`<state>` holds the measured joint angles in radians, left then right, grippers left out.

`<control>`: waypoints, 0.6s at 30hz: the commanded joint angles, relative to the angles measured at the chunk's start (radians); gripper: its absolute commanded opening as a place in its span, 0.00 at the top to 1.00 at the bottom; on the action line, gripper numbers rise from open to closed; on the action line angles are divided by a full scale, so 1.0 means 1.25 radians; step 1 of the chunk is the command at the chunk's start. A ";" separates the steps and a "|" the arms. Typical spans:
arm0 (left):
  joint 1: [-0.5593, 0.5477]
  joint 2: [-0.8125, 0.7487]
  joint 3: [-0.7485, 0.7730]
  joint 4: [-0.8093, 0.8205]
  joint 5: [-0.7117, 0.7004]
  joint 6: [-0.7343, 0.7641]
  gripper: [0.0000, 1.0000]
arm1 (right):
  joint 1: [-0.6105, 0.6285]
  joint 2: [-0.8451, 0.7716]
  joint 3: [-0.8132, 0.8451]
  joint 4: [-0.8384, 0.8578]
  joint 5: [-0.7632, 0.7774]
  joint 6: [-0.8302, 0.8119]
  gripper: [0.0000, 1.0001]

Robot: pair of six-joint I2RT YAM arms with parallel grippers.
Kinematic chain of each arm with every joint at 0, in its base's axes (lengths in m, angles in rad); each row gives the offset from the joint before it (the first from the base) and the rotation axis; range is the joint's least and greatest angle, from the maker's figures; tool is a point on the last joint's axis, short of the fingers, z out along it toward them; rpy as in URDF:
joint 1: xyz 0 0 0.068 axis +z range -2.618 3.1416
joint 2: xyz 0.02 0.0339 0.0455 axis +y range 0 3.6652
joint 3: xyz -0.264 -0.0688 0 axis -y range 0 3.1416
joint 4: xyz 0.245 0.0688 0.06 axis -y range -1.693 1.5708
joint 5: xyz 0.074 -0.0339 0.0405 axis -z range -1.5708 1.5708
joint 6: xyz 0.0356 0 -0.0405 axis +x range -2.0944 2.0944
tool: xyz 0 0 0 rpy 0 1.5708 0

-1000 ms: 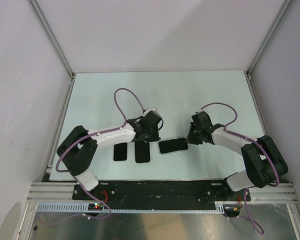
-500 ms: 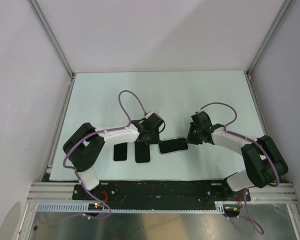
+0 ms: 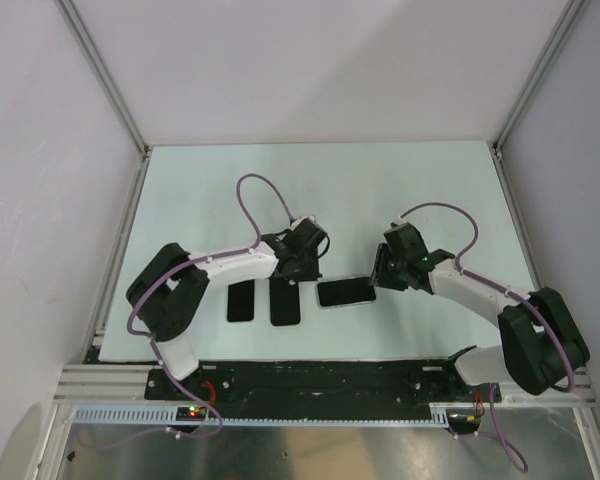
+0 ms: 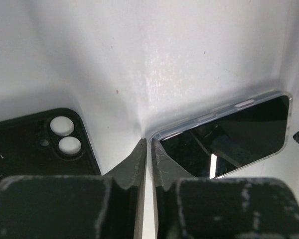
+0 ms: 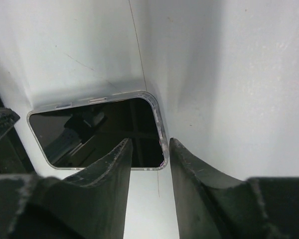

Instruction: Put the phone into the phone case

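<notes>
The phone (image 3: 345, 291) lies flat with its dark screen up and a clear case rim around its edge. It also shows in the left wrist view (image 4: 229, 137) and the right wrist view (image 5: 89, 132). My right gripper (image 3: 378, 278) (image 5: 150, 144) stands open over the phone's right end, one finger above the screen and the other just outside the rim. At the phone's left end, my left gripper (image 3: 296, 272) (image 4: 149, 143) is shut with nothing between its fingers, tips at the phone's corner.
Two black flat slabs (image 3: 240, 302) (image 3: 285, 304) lie left of the phone. One of them (image 4: 35, 144) shows two pale round camera spots. Grey walls and metal rails enclose the pale table (image 3: 320, 190).
My right gripper's jaws have opened at the phone's right end and its arm has shifted slightly. The left gripper has closed a little more and edged nearer the phone's corner. The phone has not moved.
</notes>
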<state>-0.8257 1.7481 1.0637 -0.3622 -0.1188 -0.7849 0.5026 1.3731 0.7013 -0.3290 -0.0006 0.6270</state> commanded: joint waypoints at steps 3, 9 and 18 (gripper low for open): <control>-0.003 -0.083 0.000 -0.024 -0.020 -0.031 0.86 | -0.028 -0.045 0.026 0.002 0.024 -0.031 0.54; -0.079 -0.142 -0.072 -0.032 -0.059 -0.118 0.92 | -0.057 0.056 0.119 0.002 0.019 -0.035 0.66; -0.191 -0.119 -0.094 -0.031 -0.046 -0.174 0.96 | -0.055 0.274 0.269 -0.005 0.011 -0.047 0.71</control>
<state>-1.0386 1.5936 0.9386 -0.4080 -0.1596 -0.9504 0.4328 1.6352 0.9882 -0.3336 0.0101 0.5861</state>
